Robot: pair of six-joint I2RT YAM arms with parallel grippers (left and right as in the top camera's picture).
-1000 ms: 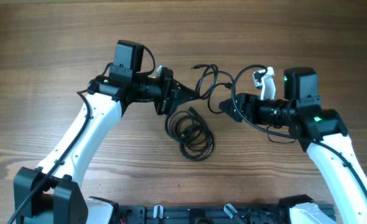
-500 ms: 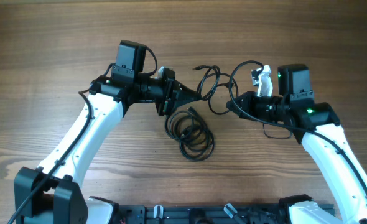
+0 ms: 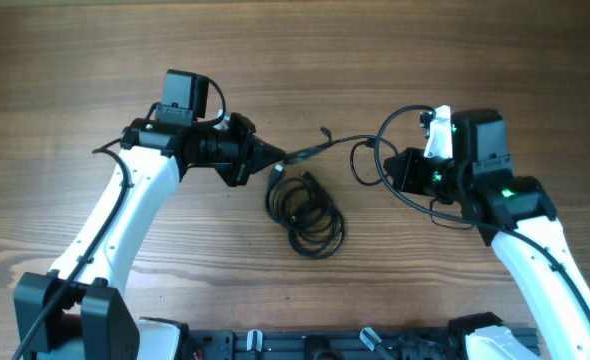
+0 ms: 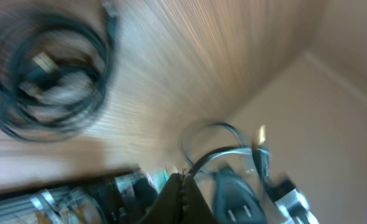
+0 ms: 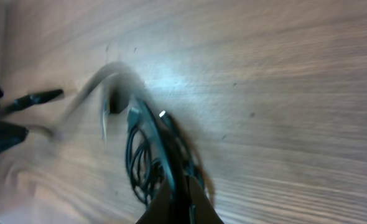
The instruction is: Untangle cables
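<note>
Tension is the thing to watch: one thin black cord runs nearly straight between the two arms, lifted above the brown wooden table. The left gripper has its fingers pressed together on one stretch of it. The right gripper is pinched on the other, where the cord curls into a slack loop.

Just below that span, between the arms, the coiled bundle of black cables lies flat on the wood. Both wrist views are smeared, so I cannot say whether the held cord is fully free of that coil. It looks separate from overhead, but only just.

If a strand does thread through, pulling wider probably cinches a knot or drags the whole bundle. With so thin a cord, a hard tug could also slip it from the fingertips and drop it back onto the coil.
</note>
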